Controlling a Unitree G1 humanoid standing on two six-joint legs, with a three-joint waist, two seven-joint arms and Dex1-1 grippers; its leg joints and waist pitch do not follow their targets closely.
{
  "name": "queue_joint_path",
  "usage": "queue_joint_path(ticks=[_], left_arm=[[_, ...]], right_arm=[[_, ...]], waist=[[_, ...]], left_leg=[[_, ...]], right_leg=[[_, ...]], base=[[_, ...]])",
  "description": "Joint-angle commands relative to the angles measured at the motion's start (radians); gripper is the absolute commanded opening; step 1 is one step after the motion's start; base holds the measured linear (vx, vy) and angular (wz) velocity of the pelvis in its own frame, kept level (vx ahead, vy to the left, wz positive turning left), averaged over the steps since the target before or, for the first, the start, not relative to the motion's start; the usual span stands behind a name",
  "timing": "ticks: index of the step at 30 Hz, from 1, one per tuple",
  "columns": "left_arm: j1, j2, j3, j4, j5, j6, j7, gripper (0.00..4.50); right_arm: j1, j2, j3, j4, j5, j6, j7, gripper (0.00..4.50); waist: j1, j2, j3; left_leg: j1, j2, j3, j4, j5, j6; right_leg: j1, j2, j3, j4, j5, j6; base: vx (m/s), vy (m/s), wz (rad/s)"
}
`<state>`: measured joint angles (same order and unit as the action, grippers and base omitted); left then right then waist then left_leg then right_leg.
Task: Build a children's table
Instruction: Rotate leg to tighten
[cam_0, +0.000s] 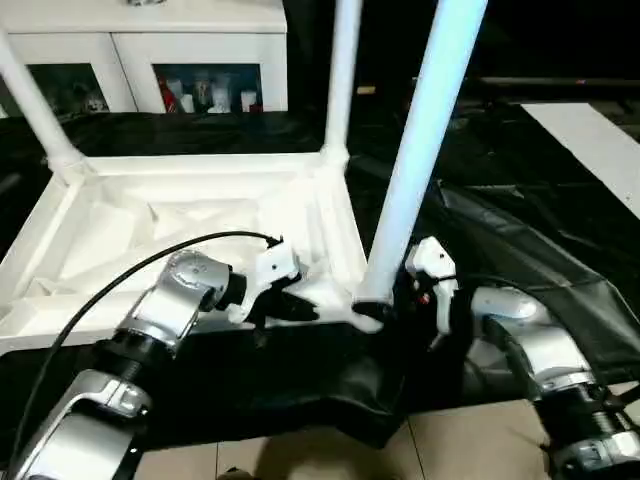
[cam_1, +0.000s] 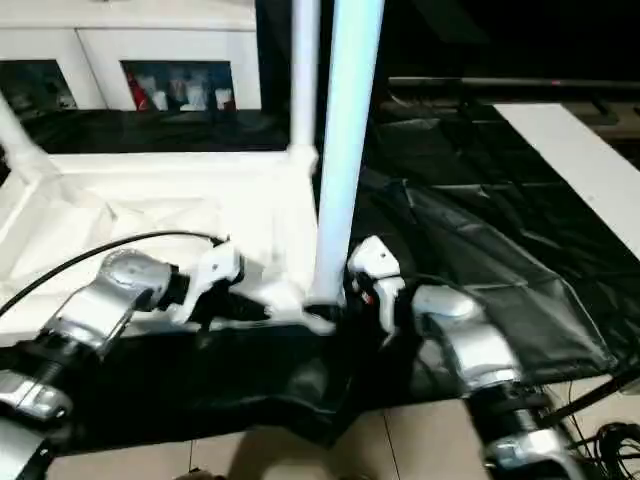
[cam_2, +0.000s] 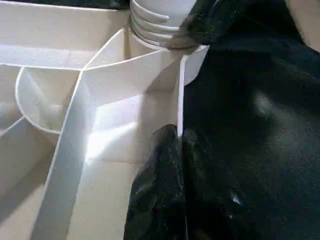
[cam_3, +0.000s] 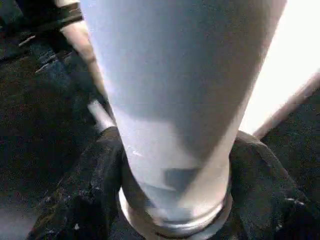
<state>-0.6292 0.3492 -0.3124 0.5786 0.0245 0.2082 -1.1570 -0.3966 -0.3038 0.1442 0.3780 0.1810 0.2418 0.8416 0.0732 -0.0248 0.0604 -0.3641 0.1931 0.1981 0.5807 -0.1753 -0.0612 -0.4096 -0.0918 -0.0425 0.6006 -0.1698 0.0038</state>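
Reading from our left, we have the tabletop (cam_0: 190, 230) lying underside up on the black-sheeted work table (cam_0: 520, 220), two legs already standing in its far corners. Our left gripper (cam_0: 285, 305) is pinched shut on the tabletop's near edge wall, just beside the near right corner socket (cam_2: 150, 60). Right of it, the third leg (cam_0: 420, 150) rises nearly upright from that socket, and our right gripper (cam_3: 170, 200) clasps its base, fingers (cam_3: 85, 185) on either side.
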Motion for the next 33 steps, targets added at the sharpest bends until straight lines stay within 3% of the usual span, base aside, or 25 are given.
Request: queue_joint_path(ticks=[1,2,4,7,8,9,10,11,14,17,18,22,23,25,27,28,30,31,32,33], left_arm=[[-0.017,-0.058,-0.002,0.066,0.028,0.040,0.125,0.00],[-0.033,-0.085,0.004,0.090,0.034,0.051,0.173,0.00],[-0.051,-0.115,0.011,0.115,0.039,0.069,0.227,0.00],[-0.107,-0.202,0.040,0.188,0.045,0.115,0.388,0.00],[-0.129,-0.232,0.047,0.221,0.053,0.118,0.447,0.00],[-0.131,-0.236,0.047,0.225,0.054,0.118,0.453,0.00],[-0.134,-0.239,0.048,0.230,0.055,0.117,0.458,0.00],[-0.149,-0.257,0.052,0.259,0.063,0.108,0.496,0.00],[-0.172,-0.271,0.049,0.299,0.080,0.082,0.529,0.00],[-0.177,-0.267,0.038,0.307,0.090,0.070,0.511,0.00],[-0.177,-0.260,0.034,0.306,0.096,0.061,0.499,0.00],[-0.170,-0.236,0.024,0.300,0.097,0.031,0.458,0.00],[-0.158,-0.213,0.012,0.284,0.096,0.003,0.410,0.00],[-0.154,-0.203,0.010,0.277,0.094,0.001,0.395,0.00],[-0.132,-0.166,0.002,0.237,0.082,-0.021,0.317,0.00],[-0.118,-0.146,-0.004,0.212,0.075,-0.044,0.274,0.00],[-0.082,-0.103,-0.013,0.157,0.048,-0.092,0.165,0.00],[-0.076,-0.096,-0.016,0.149,0.045,-0.102,0.148,0.00],[-0.062,-0.080,-0.018,0.126,0.028,-0.111,0.098,0.00],[-0.062,-0.080,-0.018,0.126,0.028,-0.111,0.098,0.00]], right_arm=[[0.001,0.058,-0.018,0.056,-0.019,0.042,-0.138,2.67],[-0.002,0.094,-0.032,0.068,-0.021,0.054,-0.201,2.67],[-0.010,0.129,-0.040,0.083,-0.034,0.052,-0.274,2.67],[-0.066,0.230,-0.088,0.172,-0.068,0.058,-0.527,2.67],[-0.099,0.272,-0.118,0.215,-0.066,0.068,-0.626,2.67],[-0.103,0.277,-0.121,0.221,-0.065,0.069,-0.638,2.67],[-0.107,0.282,-0.125,0.226,-0.065,0.070,-0.649,2.67],[-0.131,0.304,-0.131,0.253,-0.073,0.071,-0.695,2.67],[-0.160,0.327,-0.112,0.267,-0.097,0.048,-0.692,2.67],[-0.159,0.331,-0.094,0.249,-0.099,0.020,-0.639,2.67],[-0.151,0.329,-0.095,0.231,-0.091,0.002,-0.609,3.01],[-0.136,0.298,-0.099,0.190,-0.062,-0.032,-0.535,3.47],[-0.121,0.256,-0.092,0.147,-0.046,-0.026,-0.473,3.58],[-0.112,0.232,-0.085,0.120,-0.032,-0.013,-0.424,3.72],[-0.078,0.137,-0.045,0.040,-0.023,0.007,-0.271,3.88],[-0.061,0.088,-0.024,0.012,-0.025,0.000,-0.201,3.88],[-0.029,-0.013,0.010,-0.026,-0.041,-0.036,-0.071,3.88],[-0.026,-0.025,0.012,-0.027,-0.045,-0.042,-0.057,3.88],[-0.023,-0.051,0.016,-0.024,-0.061,-0.066,-0.034,3.88],[-0.023,-0.051,0.016,-0.024,-0.061,-0.066,-0.034,3.88]], waist=[[-0.008,-0.001,-0.051],[-0.010,0.001,-0.050],[-0.018,0.004,-0.049],[-0.032,0.005,-0.047],[-0.037,0.004,-0.049],[-0.038,0.006,-0.049],[-0.038,0.006,-0.051],[-0.042,0.010,-0.053],[-0.040,0.009,-0.053],[-0.037,0.006,-0.053],[-0.036,0.005,-0.054],[-0.031,0.003,-0.054],[-0.031,0.005,-0.054],[-0.032,-0.003,-0.055],[-0.031,-0.002,-0.058],[-0.029,-0.003,-0.057],[-0.030,-0.003,-0.058],[-0.025,-0.002,-0.060],[-0.025,0.004,-0.064],[-0.027,0.001,-0.066]], left_leg=[[0.014,0.029,-0.019,-0.076,-0.334,-0.016],[0.019,0.029,-0.024,-0.078,-0.360,-0.025],[0.018,0.029,-0.028,-0.080,-0.386,-0.031],[0.020,0.025,-0.028,-0.080,-0.422,-0.044],[0.026,0.022,-0.033,-0.078,-0.447,-0.048],[0.026,0.021,-0.034,-0.079,-0.449,-0.045],[0.025,0.021,-0.034,-0.079,-0.444,-0.041],[0.016,0.024,-0.035,-0.085,-0.422,-0.031],[0.022,0.023,-0.030,-0.084,-0.433,-0.028],[0.017,0.023,-0.027,-0.084,-0.414,-0.008],[0.016,0.023,-0.026,-0.084,-0.409,-0.005],[0.013,0.024,-0.023,-0.083,-0.371,0.014],[0.009,0.025,-0.025,-0.086,-0.357,0.018],[0.002,0.025,-0.025,-0.086,-0.340,0.026],[0.000,0.028,-0.025,-0.084,-0.314,0.036],[-0.003,0.031,-0.026,-0.085,-0.293,0.041],[-0.002,0.032,-0.022,-0.080,-0.291,0.052],[0.001,0.034,-0.022,-0.078,-0.280,0.053],[0.002,0.034,-0.017,-0.074,-0.240,0.062],[0.003,0.033,-0.014,-0.071,-0.220,0.067]], right_leg=[[0.031,-0.044,0.030,-0.090,-0.429,-0.165],[0.029,-0.046,0.028,-0.096,-0.471,-0.152],[0.028,-0.047,0.027,-0.099,-0.503,-0.137],[0.020,-0.045,0.024,-0.106,-0.528,-0.128],[0.017,-0.046,0.019,-0.112,-0.569,-0.117],[0.019,-0.047,0.018,-0.115,-0.574,-0.112],[0.020,-0.047,0.018,-0.115,-0.564,-0.111],[0.027,-0.045,0.018,-0.113,-0.496,-0.115],[0.022,-0.042,0.021,-0.112,-0.446,-0.128],[0.027,-0.045,0.025,-0.110,-0.427,-0.138],[0.027,-0.045,0.026,-0.110,-0.427,-0.139],[0.032,-0.047,0.028,-0.109,-0.407,-0.144],[0.036,-0.048,0.027,-0.108,-0.400,-0.146],[0.045,-0.047,0.025,-0.106,-0.395,-0.137],[0.048,-0.048,0.026,-0.101,-0.371,-0.142],[0.052,-0.049,0.024,-0.098,-0.352,-0.150],[0.049,-0.049,0.026,-0.097,-0.346,-0.161],[0.050,-0.051,0.026,-0.097,-0.336,-0.168],[0.047,-0.051,0.029,-0.087,-0.261,-0.201],[0.045,-0.049,0.029,-0.085,-0.225,-0.216]], base=[[0.000,0.000,0.00],[0.000,0.000,0.00],[0.000,0.000,0.00],[0.000,0.000,0.00],[0.000,0.000,0.00],[0.000,0.000,0.00],[0.000,0.000,0.00],[0.000,0.000,0.00],[0.000,0.000,0.00],[0.000,0.000,0.00],[0.000,0.000,0.00],[0.000,0.000,0.00],[0.000,0.000,0.00],[0.000,0.000,0.00],[0.000,0.000,0.00],[0.000,0.000,0.00],[0.000,0.000,0.00],[0.059,-0.020,0.01],[0.059,-0.020,0.01],[0.070,-0.020,0.03]])
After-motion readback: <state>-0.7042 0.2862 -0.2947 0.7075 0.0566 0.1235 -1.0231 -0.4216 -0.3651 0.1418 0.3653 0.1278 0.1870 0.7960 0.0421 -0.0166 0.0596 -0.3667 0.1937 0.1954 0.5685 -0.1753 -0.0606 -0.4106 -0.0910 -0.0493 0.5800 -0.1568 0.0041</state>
